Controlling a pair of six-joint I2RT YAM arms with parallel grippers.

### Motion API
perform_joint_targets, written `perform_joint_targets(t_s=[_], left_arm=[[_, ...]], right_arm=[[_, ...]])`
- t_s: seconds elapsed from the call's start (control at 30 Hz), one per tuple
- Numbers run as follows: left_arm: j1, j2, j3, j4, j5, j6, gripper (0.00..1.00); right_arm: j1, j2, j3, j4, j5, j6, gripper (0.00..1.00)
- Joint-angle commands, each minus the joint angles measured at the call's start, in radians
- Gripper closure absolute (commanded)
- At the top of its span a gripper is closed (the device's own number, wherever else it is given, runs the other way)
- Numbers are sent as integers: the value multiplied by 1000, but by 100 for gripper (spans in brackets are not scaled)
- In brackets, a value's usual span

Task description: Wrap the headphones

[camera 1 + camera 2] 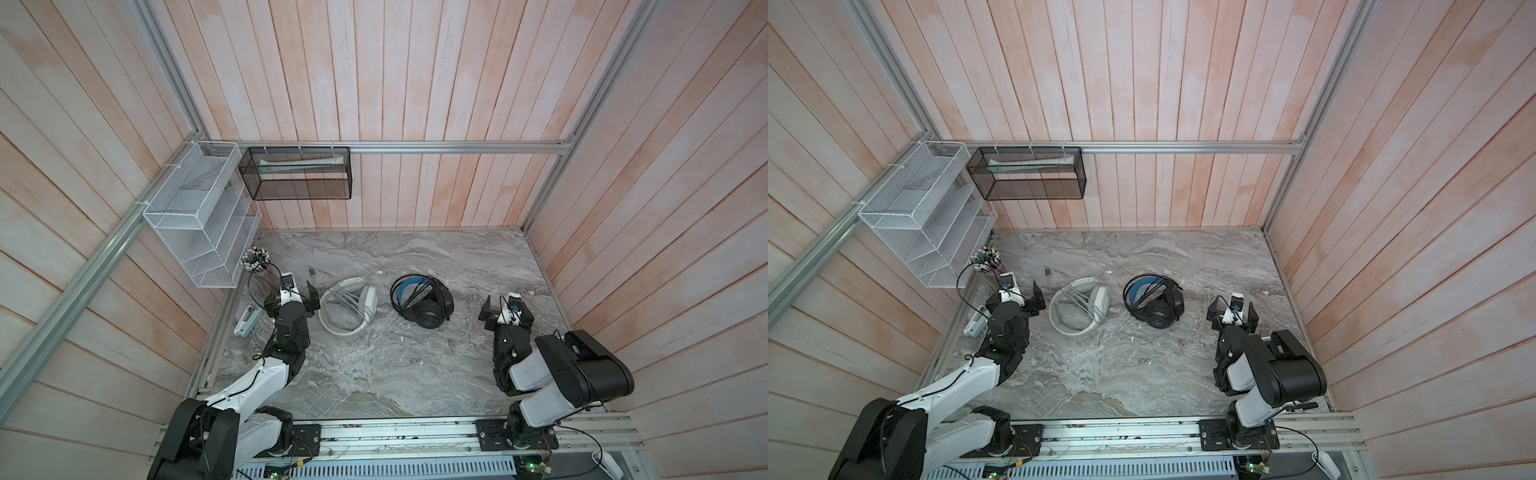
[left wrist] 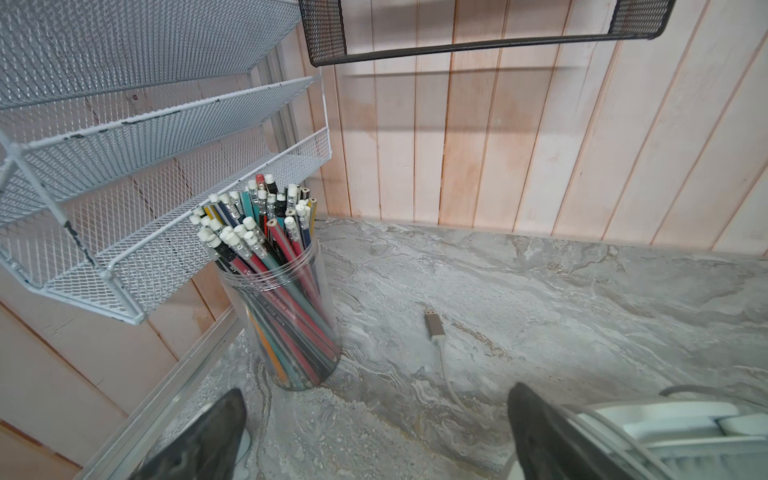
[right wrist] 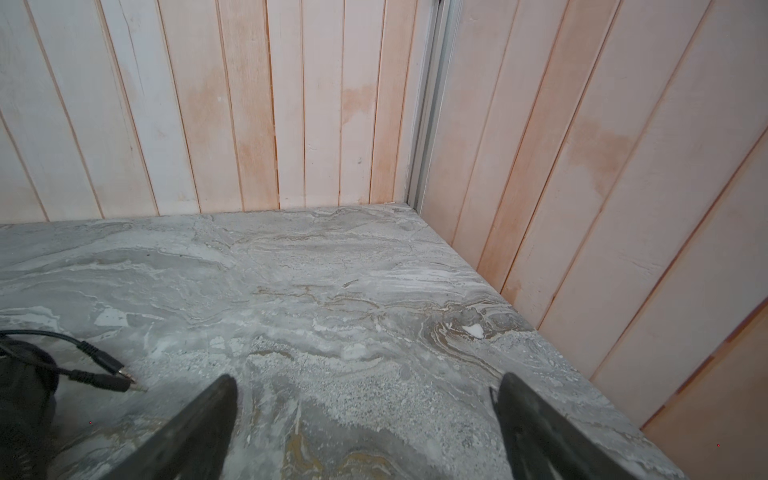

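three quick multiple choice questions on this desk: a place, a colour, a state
1. Where is the pencil jar? A) beside the white wire rack B) between the headsets C) by the right arm
2. The black headset's headband lining is: A) red B) blue C) green
3. The left gripper and right gripper are: A) both open, empty B) both shut C) left shut on a cable

Answers: 1 A, it stands next to the rack's lowest shelf; 2 B, blue shows inside the band; 3 A, wrist views show spread fingers with only tabletop between.
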Motion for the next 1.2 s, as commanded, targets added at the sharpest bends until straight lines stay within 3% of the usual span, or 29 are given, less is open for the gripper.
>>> perform_joint_targets(t_s=[0.0,0.33,0.4,0.5,0.6,0.9,0.97,1.17], left_arm=[[47,55,-10,62,76,0,1],[102,285,24,218,109,7,1],[110,306,-6,328,126,54,1],[139,346,-77,505,116,20,1],[174,333,-51,423,175,-11,1],[190,352,-110,535,284,9,1],[172,400,-120,609,257,31,1],[212,392,-85,529,311,-5,2]], right_arm=[[-6,1,35,16,0,-4,2],[-11,-7,45,-19,-1,6,2],[-12,-5,49,-20,-2,6,2],[-15,-8,50,-28,-2,8,2],[-14,-9,51,-31,-3,9,2],[-16,-8,52,-31,-3,9,2],[-16,-9,52,-30,-4,8,2],[-18,-9,58,-45,-5,11,2]])
